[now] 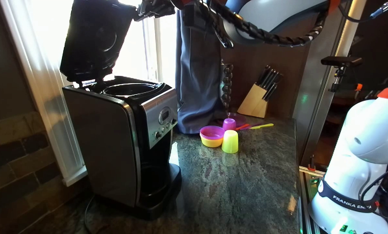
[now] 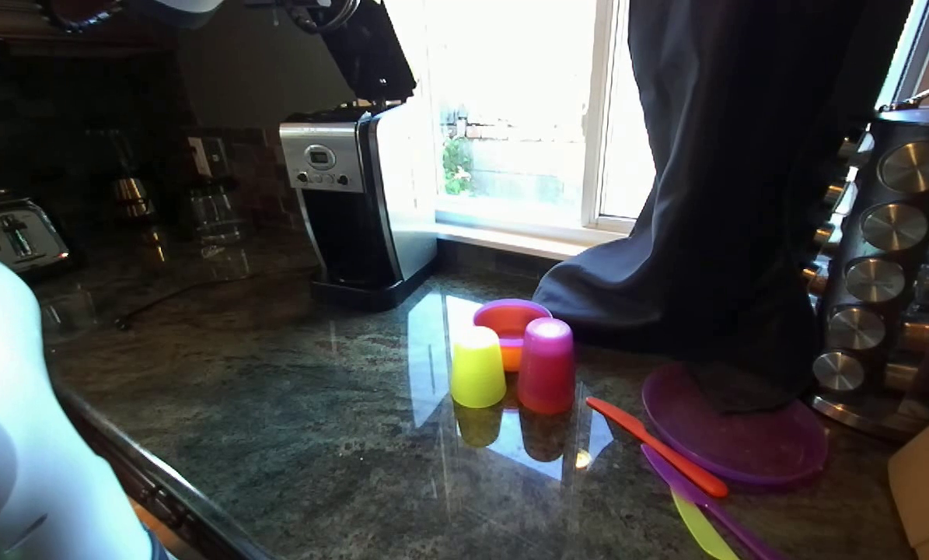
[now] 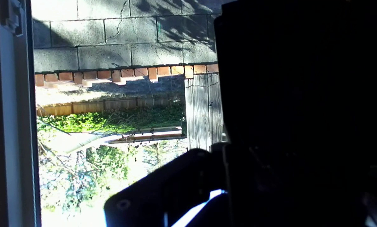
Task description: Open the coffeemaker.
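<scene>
Upper left, the forward-leaning rectangular black plastic lid [image 1: 91,42] could fall if the black gripper [image 1: 142,13], hold unclear, withdraws.

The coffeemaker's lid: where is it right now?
In an exterior view, the lid stands tilted up at the upper left, hinged at the back of the coffeemaker, with the bright window behind it.

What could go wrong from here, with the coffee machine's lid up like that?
The black hinged lid leans forward over the drip coffeemaker, so it might drop shut if the gripper at its edge moves away. The black cable looped under the arm could snag when that arm swings. The wrist view's right side is nearly black, so contact there may be hard to judge.
</scene>
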